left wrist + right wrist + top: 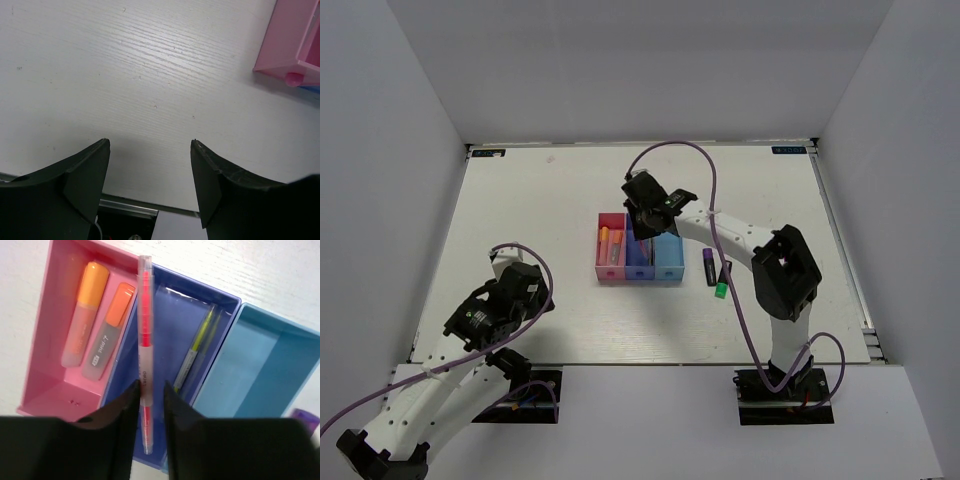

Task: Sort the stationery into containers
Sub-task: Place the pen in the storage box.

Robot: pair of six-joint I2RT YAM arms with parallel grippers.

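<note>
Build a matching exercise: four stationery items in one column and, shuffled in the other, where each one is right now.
Items
1. yellow pen
2. red pen
3. purple highlighter
4. orange highlighters

Places
A. in the pink bin
B. on the table, outside any bin
C. lying in the dark blue bin
D. between the fingers of the right hand

Pairs: 1-C, 2-D, 3-B, 4-A
</note>
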